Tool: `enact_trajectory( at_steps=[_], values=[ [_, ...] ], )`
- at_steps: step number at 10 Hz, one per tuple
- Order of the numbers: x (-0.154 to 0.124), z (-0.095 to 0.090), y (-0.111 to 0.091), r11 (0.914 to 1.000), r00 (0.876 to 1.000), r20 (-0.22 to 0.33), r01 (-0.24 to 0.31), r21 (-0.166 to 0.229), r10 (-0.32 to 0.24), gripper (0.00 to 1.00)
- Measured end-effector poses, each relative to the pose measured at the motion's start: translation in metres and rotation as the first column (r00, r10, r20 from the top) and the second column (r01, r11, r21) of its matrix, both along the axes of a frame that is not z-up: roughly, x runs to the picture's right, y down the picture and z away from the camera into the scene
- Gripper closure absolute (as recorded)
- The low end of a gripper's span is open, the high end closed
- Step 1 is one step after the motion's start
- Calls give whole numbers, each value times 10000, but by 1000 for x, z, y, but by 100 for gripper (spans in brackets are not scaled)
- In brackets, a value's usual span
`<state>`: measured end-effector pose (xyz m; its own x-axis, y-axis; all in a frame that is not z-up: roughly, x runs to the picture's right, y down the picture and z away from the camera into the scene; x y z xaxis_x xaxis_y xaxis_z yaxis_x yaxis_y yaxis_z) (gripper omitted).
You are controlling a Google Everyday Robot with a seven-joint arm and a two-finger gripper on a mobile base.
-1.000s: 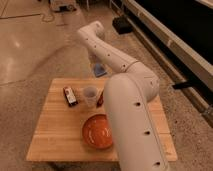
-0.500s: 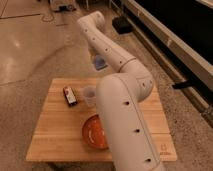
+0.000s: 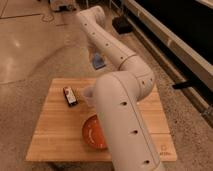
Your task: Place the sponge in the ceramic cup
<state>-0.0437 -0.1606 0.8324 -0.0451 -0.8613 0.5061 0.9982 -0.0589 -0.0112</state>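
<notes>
**Sponge lifted higher, arm now covers part of the cup**

Compared with one second ago, the sponge [image 3: 98,62] stands a little higher in the frame, and since half a second ago it has almost not moved. The big white arm [image 3: 125,117] has swung to the left. It now hides the right part of the ceramic cup [image 3: 87,94], which was fully visible before, and also the right part of the orange bowl [image 3: 92,134].

The gripper [image 3: 97,57] is in the upper middle of the frame, just left of the arm's long link and above the far edge of the wooden table [image 3: 50,130]. It pinches the sponge, which hangs in the air and touches nothing else. The cup stands on the table below the sponge, well apart from it. The small black item [image 3: 70,95] lies left of the cup, and the bowl is at the near side.
</notes>
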Motion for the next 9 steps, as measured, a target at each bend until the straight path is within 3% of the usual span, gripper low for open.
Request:
enact_trajectory(
  at_steps=[5, 9],
  values=[
    [-9, -14, 48, 9974, 9949, 997, -90, -716, 161, 84],
    [-17, -26, 103, 9913, 9664, 2527, -153, -1305, 481, 84]
  ],
)
